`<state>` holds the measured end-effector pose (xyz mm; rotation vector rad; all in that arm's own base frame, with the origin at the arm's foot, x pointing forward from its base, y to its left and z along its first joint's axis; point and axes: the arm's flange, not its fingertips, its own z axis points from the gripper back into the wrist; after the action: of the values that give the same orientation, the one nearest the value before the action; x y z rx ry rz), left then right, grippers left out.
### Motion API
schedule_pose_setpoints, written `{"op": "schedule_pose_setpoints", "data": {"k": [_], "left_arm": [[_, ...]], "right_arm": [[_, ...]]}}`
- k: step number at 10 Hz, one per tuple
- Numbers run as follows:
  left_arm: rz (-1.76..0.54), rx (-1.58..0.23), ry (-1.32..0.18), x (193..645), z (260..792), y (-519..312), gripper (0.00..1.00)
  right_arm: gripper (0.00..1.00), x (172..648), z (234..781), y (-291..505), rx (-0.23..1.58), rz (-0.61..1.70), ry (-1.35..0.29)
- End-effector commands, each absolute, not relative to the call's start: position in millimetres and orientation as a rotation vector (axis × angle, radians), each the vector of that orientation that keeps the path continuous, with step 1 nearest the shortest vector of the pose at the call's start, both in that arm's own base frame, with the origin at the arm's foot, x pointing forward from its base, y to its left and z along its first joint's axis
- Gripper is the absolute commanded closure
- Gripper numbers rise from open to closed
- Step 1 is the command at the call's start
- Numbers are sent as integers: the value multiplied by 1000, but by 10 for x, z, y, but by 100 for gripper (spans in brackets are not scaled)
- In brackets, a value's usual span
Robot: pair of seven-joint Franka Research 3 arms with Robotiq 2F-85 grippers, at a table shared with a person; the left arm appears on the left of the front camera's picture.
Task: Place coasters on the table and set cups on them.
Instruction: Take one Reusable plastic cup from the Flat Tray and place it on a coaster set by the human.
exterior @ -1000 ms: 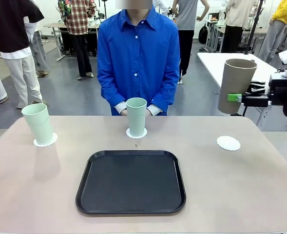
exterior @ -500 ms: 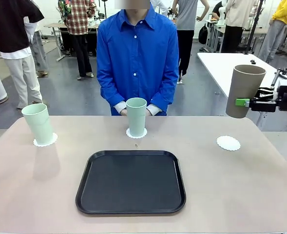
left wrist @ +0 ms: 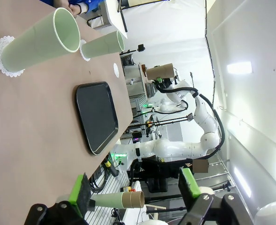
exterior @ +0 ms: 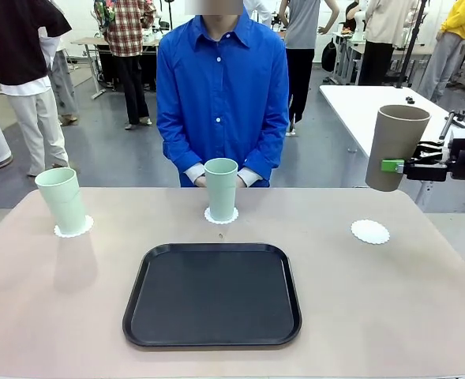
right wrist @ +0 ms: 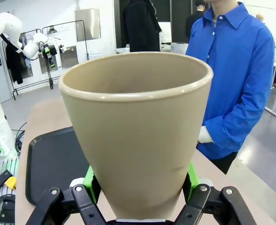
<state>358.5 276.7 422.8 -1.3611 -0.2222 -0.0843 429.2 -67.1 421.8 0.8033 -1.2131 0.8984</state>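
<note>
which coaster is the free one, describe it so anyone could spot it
Start at the black tray in the middle of the tan table, then look toward the table's far right corner. There lies a white lacy coaster, the only one of three with no cup on it.

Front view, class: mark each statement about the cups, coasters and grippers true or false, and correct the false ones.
1. Both mint green cups stand on coasters. True.
2. The brown cup rests on the right coaster. False: the right gripper holds it in the air, above and beyond that bare coaster.
3. The black tray carries a cup. False: nothing lies on it.
4. The left gripper is open and holds nothing. True.
5. The person's hands grip the middle cup. False: they rest behind it.
</note>
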Motion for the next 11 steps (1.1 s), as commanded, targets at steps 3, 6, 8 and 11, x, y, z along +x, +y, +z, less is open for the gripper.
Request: {"op": "schedule_pose_setpoints", "data": {"k": [3,6,8,11], "left_arm": [[-78,-1362,-236,3586,4252,2770,0],[-78,-1362,-236,3586,4252,2770,0],[-78,-1362,-236,3586,4252,2770,0],[-78,-1362,-236,3586,4252,2770,0]], "right_arm": [[18,4941,3854,-1118,1001,1066,-1133],[18,5120,3525,-1302,992,1166,-1094],[18,5123,3269,-1251,997,1223,-1085],[18,5202,2847,-1207,933,1166,-1147]]}}
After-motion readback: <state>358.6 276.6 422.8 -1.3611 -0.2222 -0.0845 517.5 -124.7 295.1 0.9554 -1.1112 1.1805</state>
